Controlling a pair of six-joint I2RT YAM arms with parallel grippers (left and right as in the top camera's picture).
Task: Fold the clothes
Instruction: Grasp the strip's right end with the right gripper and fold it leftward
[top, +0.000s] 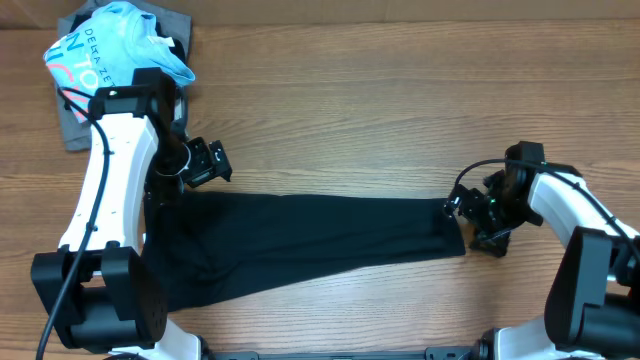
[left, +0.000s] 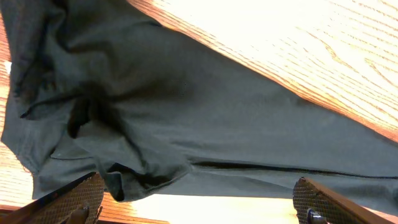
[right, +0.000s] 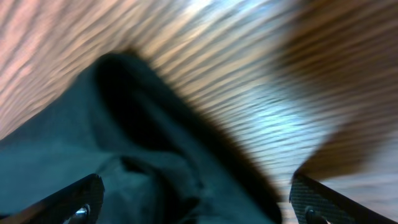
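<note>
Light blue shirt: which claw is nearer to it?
Left. The left claw sits just below-right of the light blue shirt; the right claw is far across the table, at the black T-shirt's opposite end.

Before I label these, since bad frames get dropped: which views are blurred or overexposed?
Right wrist: heavily blurred, shirt and table smeared. Left wrist: shirt sharp, table washed out by glare. Overhead: sharp, evenly lit.

Up on the crumpled light blue shirt (top: 115, 45), small dark letters read "DELTA ZE", the rest lost in a fold; larger letters beneath were too creased to make out in full.
</note>
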